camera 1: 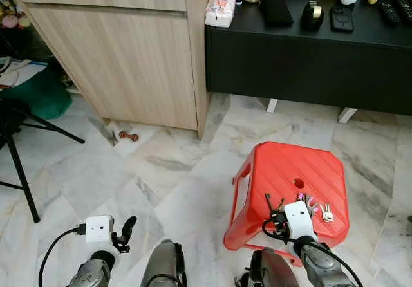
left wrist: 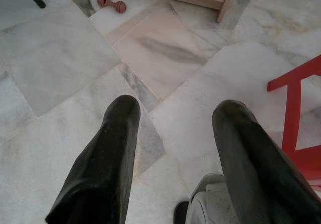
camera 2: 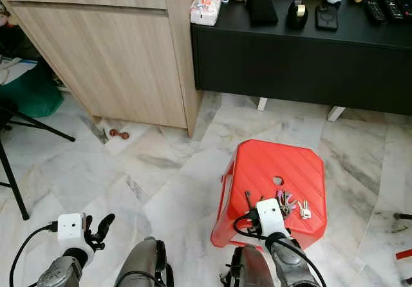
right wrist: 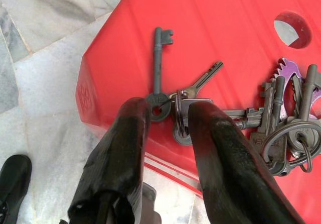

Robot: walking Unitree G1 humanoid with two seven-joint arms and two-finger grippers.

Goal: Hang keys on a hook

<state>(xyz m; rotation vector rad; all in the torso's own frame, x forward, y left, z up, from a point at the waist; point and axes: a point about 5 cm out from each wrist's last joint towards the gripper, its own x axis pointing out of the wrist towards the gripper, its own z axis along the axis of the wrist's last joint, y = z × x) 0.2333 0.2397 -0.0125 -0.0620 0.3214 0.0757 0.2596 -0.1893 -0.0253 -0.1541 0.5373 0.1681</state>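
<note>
Keys (right wrist: 220,118): several bunches on rings, lying flat on the near part of the red plastic stool (camera 1: 283,171), just short of the round hole in its seat; a long old-style key and a small flat key fan out from one ring, a purple-headed key and more grey ones sit on another.
Right gripper (right wrist: 168,121): low over the stool's near edge, fingers parted and straddling the ring of the nearest bunch; whether the pads touch the metal cannot be told, and nothing is lifted.
Left gripper (left wrist: 175,118): hanging idle over the marble floor (camera 1: 174,171), fingers spread apart and holding nothing.
Stool: stands on the marble floor in front of a black sideboard (camera 1: 302,55).
Sideboard top: tissue packet (camera 1: 220,8), black pouch, tape dispenser, phone, remotes and a row of small figurines.
Wooden cabinet (camera 1: 122,55): left of the sideboard, with a small red dumbbell-shaped toy (camera 1: 128,136) on the floor at its foot.
</note>
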